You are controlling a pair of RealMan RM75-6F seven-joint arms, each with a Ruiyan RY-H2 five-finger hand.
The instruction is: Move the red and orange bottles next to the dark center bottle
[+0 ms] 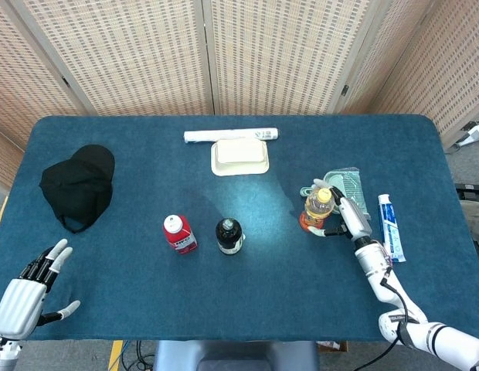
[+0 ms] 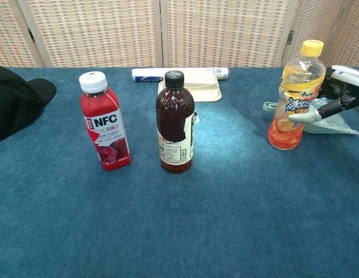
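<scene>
The dark bottle stands upright at the table's middle. Just to its left stands the red NFC bottle, untouched. The orange bottle stands well to the right. My right hand is wrapped around it from the right: the thumb presses its front and the fingers reach behind its shoulder. My left hand hovers at the near left corner with its fingers spread and nothing in it, far from the bottles.
A black cap lies at the left. A white tray and a white roll sit at the back centre. A clear packet lies behind the orange bottle, a toothpaste tube to its right.
</scene>
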